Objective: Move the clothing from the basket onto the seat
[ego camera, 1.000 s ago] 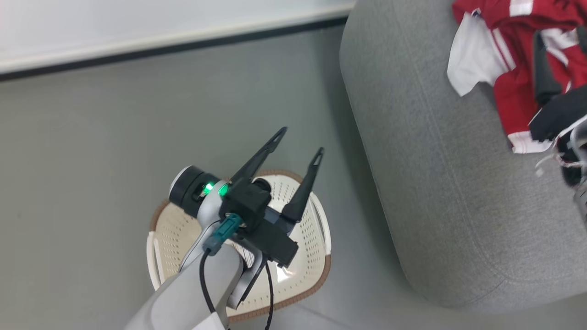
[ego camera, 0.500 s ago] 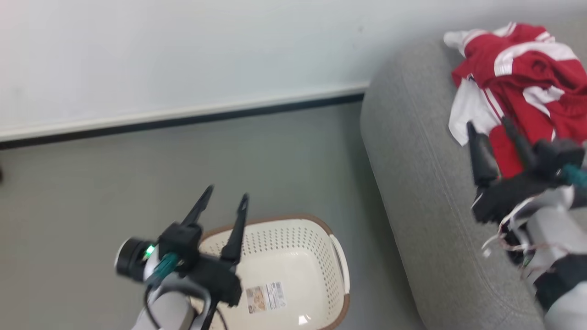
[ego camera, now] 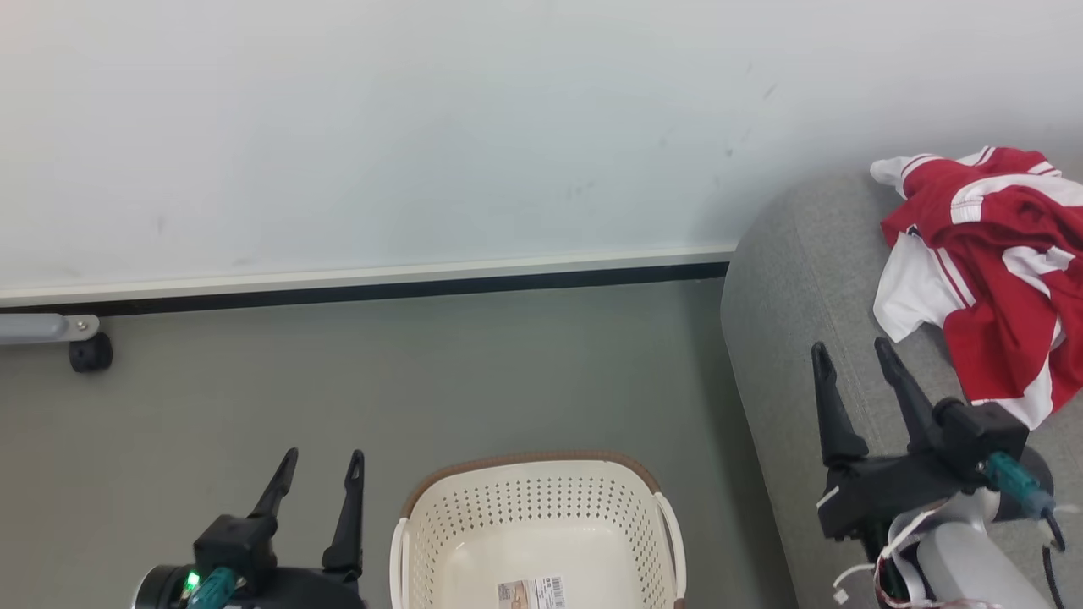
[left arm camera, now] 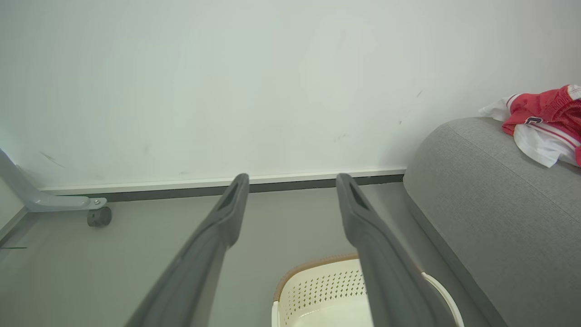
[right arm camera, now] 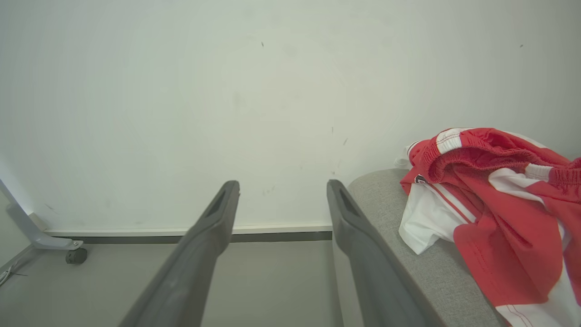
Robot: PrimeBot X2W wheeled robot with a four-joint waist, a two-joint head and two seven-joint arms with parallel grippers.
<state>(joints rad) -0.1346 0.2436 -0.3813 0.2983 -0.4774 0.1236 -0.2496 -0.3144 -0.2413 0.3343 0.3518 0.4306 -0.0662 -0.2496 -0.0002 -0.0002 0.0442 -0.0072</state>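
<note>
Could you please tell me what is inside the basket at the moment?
Inside the basket, the visible floor carries just a printed label; no garment lies there. Its near end is cut off by the head view's edge, so unseen. The clothing lies on the seat.

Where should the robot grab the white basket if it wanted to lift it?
Probably the white side handle of the basket, coming straight down from above. The basket stands upright on the floor, open top up, and that handle is a thin band at the rim a pincer could close around. The open left pincer is beside it.
</note>
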